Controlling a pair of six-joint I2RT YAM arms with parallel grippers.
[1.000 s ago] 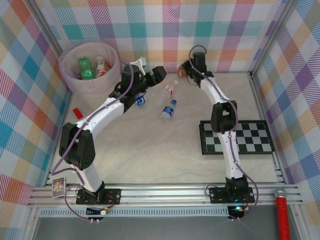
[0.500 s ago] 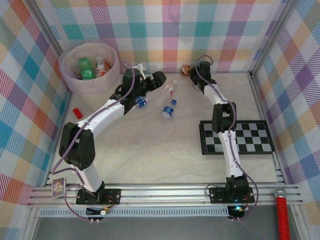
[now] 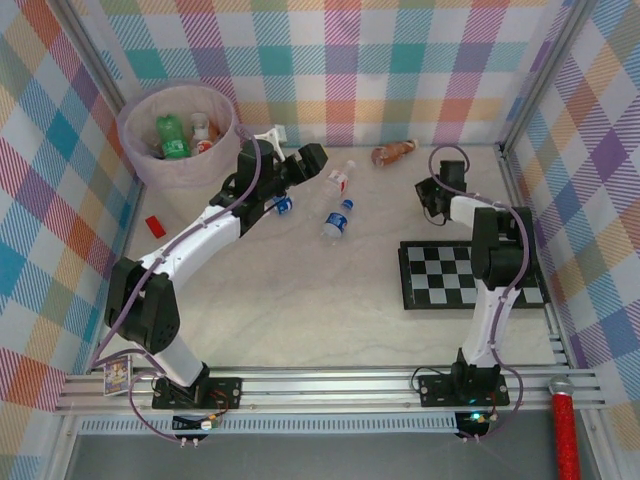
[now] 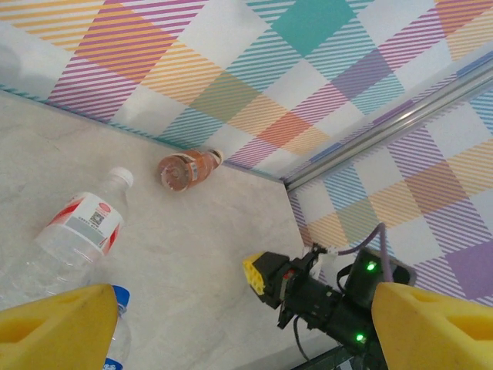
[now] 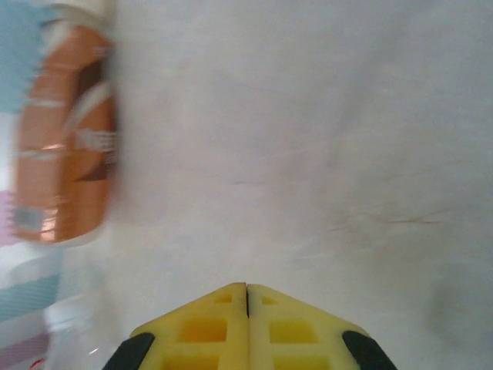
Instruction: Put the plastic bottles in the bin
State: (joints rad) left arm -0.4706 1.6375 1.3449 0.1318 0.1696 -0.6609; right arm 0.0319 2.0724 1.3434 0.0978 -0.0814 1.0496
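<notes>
The top camera sits high above and behind the arms. It looks down and forward over the whole table [image 3: 300, 290], with the arm bases at its lower edge. The left wrist camera rides high and faces the far right corner, its yellow fingers [image 4: 54, 327] in the lower corners of the frame. The right wrist camera hangs very close to the tabletop, its fingertips [image 5: 208, 331] at bottom centre. All three views share the brown bottle [image 3: 392, 153]. The top and left wrist views also share the red-labelled bottle [image 3: 338, 181].
</notes>
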